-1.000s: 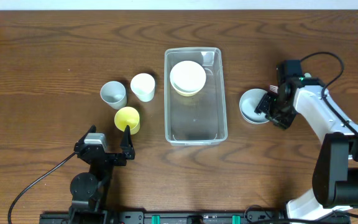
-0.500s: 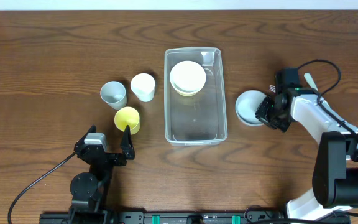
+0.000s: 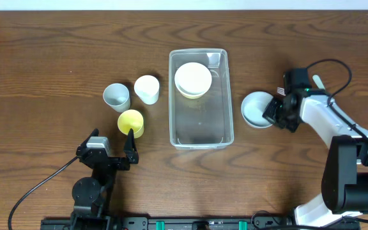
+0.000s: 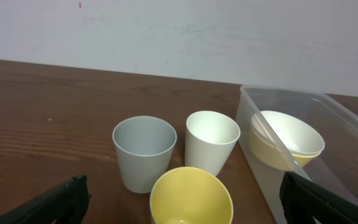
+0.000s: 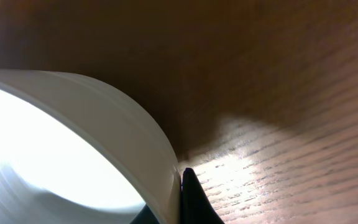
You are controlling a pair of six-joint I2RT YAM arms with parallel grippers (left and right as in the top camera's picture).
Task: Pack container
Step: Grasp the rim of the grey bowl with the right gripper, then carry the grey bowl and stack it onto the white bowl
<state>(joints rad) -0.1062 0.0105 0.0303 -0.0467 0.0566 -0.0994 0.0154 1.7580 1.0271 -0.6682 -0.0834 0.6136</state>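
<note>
1. Two nested bowls (image 3: pixel 193 79), a white one seated in a yellow one, already lie inside the container (image 3: pixel 200 128) at its 12 o'clock end. Its 6 o'clock half is bare.
2. The container, a clear plastic tub, stands at mid-table with its long axis running from 12 to 6 o'clock. The left wrist view shows its near wall (image 4: pixel 347 143) with the bowls behind it.
3. One loose white bowl (image 3: pixel 255 108) sits on the wooden table (image 3: pixel 43 57) at the container's 3 o'clock, just beside the wall and apart from it.
4. The right gripper (image 3: pixel 275 112) meets this bowl at its 3 o'clock edge, jaws drawn together on the rim. The right wrist view shows the rim (image 5: pixel 73 137) pressed against a dark finger (image 5: pixel 194 199). No lift can be made out.
5. Three upright cups stand at the container's 9 o'clock, all outside it: grey-blue cup (image 3: pixel 116 96), white cup (image 3: pixel 147 89), yellow cup (image 3: pixel 131 121).
6. The left gripper (image 3: pixel 112 135) waits at the yellow cup's 6 o'clock, jaws wide apart and holding nothing.
7. As a judgement, packing is about one quarter complete. Two pieces are in, and one bowl, three cups, a fork and another white utensil remain, the gripped bowl apparently next.
</note>
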